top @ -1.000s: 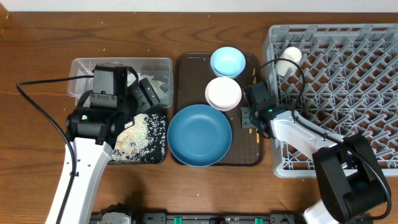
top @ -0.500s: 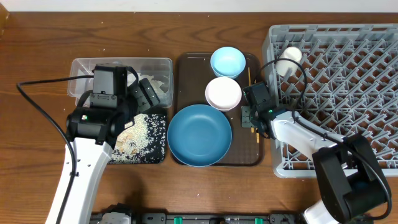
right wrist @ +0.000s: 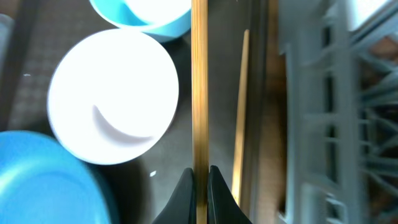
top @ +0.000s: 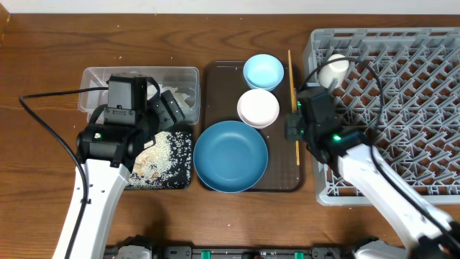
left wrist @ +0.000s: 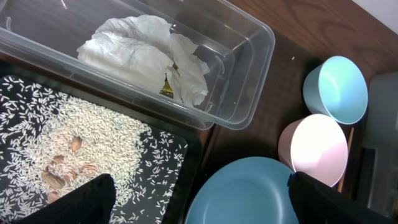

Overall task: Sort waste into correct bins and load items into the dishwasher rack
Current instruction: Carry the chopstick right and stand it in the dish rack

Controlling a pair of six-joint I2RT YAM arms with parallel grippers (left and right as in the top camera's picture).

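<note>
My right gripper (top: 292, 124) (right wrist: 199, 177) is shut on a wooden chopstick (top: 290, 75) (right wrist: 199, 81), holding it above the brown serving tray's right edge. A second chopstick (top: 297, 152) (right wrist: 239, 112) lies on that tray. The deep-blue bowl (top: 231, 156), white pink-rimmed bowl (top: 258, 108) and light-blue bowl (top: 263, 71) sit on the tray. The white cup (top: 333, 70) is in the grey rack (top: 402, 108). My left gripper (top: 169, 111) (left wrist: 199, 202) is open and empty over the black tray of rice (top: 162, 158) (left wrist: 93, 143). Tissue (left wrist: 146, 53) and the yellow-green wrapper (left wrist: 166, 89) lie in the clear tub (top: 180, 75).
The brown serving tray (top: 215, 79) lies between the bins and the rack. The rack's near-left wall stands right beside my right gripper. Some brown bits (left wrist: 68, 165) lie in the rice. Cables run from both arms.
My right arm has risen and lifted one chopstick off the serving tray; its tip now reaches past the light-blue bowl. The left arm has not moved.
</note>
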